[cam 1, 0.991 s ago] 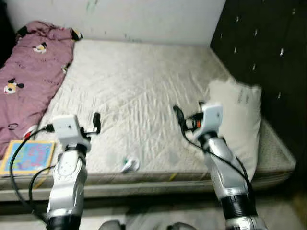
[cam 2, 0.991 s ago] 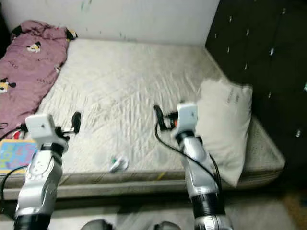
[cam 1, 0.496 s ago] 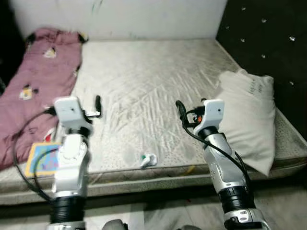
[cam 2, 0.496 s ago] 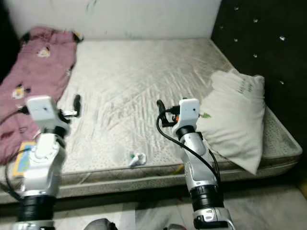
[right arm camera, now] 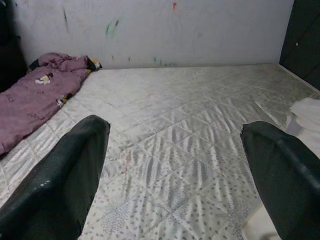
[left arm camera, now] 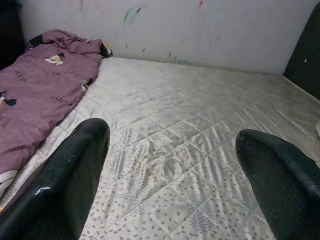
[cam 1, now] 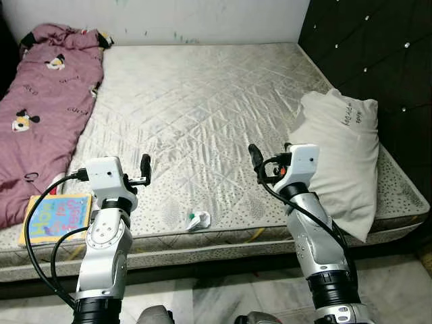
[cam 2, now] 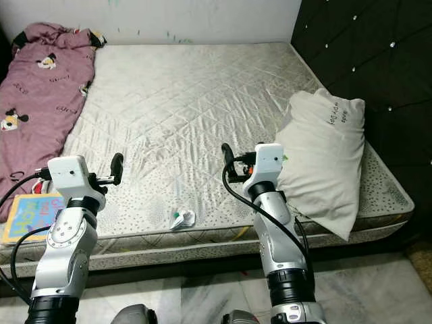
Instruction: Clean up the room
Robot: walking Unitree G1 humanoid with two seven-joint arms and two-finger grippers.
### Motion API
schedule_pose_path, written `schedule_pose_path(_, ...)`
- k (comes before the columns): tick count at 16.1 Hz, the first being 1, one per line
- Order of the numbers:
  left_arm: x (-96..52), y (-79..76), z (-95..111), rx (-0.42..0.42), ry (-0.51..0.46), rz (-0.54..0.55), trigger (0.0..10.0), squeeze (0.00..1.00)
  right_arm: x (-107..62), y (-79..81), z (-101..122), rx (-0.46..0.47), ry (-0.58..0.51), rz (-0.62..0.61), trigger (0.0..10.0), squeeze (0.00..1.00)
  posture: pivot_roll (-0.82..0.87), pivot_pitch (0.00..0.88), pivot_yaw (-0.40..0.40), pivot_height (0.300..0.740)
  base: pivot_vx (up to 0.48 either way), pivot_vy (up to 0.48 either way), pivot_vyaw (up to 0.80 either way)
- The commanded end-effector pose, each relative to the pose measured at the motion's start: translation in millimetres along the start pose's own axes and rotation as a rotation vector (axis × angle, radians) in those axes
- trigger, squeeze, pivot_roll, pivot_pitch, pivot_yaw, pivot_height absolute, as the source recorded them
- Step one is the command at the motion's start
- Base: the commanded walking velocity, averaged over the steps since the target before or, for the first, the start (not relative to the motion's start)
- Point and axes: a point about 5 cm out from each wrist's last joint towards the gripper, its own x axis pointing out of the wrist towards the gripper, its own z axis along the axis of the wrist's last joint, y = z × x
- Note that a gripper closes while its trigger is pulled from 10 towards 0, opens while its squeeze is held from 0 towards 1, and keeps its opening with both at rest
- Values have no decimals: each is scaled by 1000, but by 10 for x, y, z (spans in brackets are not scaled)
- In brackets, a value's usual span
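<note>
Head stereo pair: high, angled down over bed foot edge. Wrist cameras: low over mattress, facing far wall. All share purple blanket and mattress.

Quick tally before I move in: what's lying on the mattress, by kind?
Pillow: 1
Purple blanket: 1
Colourful book: 1
Small white and green crumpled scrap near the front edge: 1
Total: 4

A bare quilted mattress met a scribbled white wall, a black tufted headboard and marble floor.
</note>
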Motion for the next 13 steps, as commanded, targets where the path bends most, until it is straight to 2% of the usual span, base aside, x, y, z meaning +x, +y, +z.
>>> schedule_pose_path(1, 10, 12, 69, -5, -18, 4, 10000, 0, -1, -10, 50, -16, -6, -2, 10000, 0, 58, 0, -56, 740, 0, 0, 450)
schedule_pose_path(4, -41, 24, 50, -26, 2, -7, 10000, 0, -48, -15, 31, 12, 6, -16, 10000, 0, 60, 3, -58, 740, 0, 0, 781)
schedule_pose_path(7, -27, -4, 60, -27, 3, -18, 10000, 0, -38, -30, 51, -13, 13, -12, 10000, 0, 55, 4, -68, 740, 0, 0, 0)
schedule_pose_path(10, -21, -41, 64, -40, 4, -27, 10000, 0, -33, -32, 71, -28, 9, -6, 10000, 0, 54, 1, -78, 740, 0, 0, 754)
schedule_pose_path(13, 5, -36, 84, -56, -2, -20, 10000, 0, -1, -58, 94, -21, 5, -22, 10000, 0, 53, 10, -85, 740, 0, 0, 0)
